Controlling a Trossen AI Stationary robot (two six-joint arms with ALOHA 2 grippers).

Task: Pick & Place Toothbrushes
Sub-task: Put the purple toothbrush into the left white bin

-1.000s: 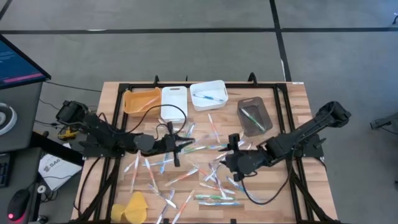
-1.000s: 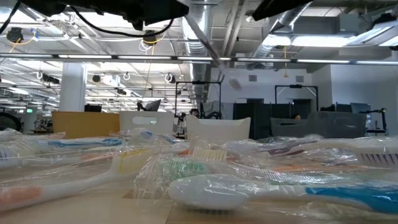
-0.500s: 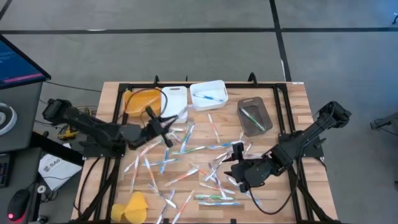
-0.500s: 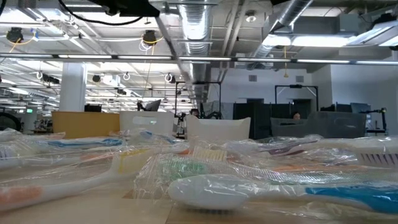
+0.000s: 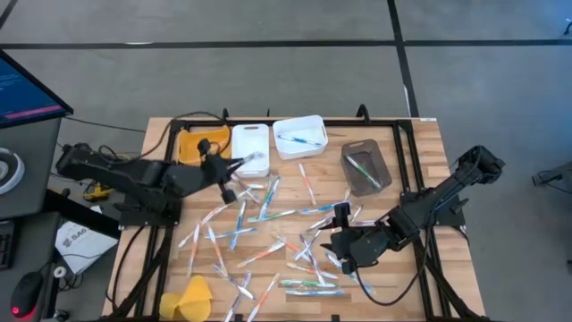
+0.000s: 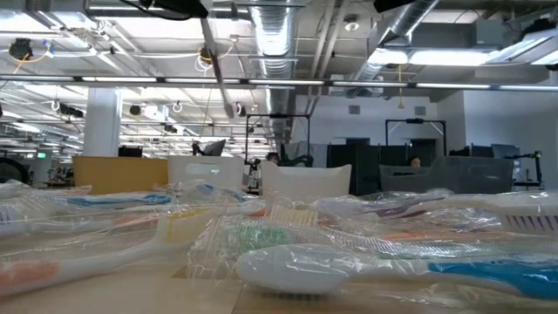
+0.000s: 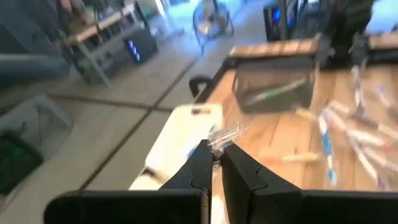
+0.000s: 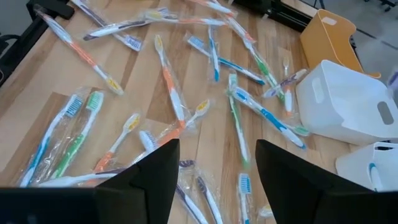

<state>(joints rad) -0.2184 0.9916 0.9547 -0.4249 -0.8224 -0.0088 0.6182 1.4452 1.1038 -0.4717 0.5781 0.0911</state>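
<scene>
Our left gripper (image 7: pixel 214 163) has its jaws pinched tight on a wrapped toothbrush (image 7: pixel 222 134), whose clear wrapper sticks out just past the fingertips. In the high view this gripper (image 5: pixel 234 165) sits at the back of the wooden surface (image 5: pixel 420 148), over the white bin (image 5: pixel 251 145) that stands between the orange bin (image 5: pixel 190 143) and a second white bin (image 5: pixel 299 136). That second white bin already holds a blue-handled toothbrush (image 5: pixel 298 139), and the brown bin (image 5: pixel 365 167), farther to the right, holds a green one (image 5: pixel 363 168).

Our right gripper (image 5: pixel 334 240) hovers well above the right-middle of the surface with its jaws about half open and nothing between them. Its wrist view looks past the two dark fingers (image 8: pixel 147 172) onto the scattered toothbrushes (image 8: pixel 172 93): orange, blue, green and white handles, most of them in clear wrappers, lying at all angles and overlapping in places.

The rest of the pile (image 5: pixel 268 225) spreads across the middle of the surface between the two arms, reaching toward the front edge. A yellow cloth-like lump (image 5: pixel 191 297) lies at the front left corner, well apart from the bins.

From the low view we see wrapped toothbrushes (image 6: pixel 305 266) close up on the surface, with an office hall behind them.
</scene>
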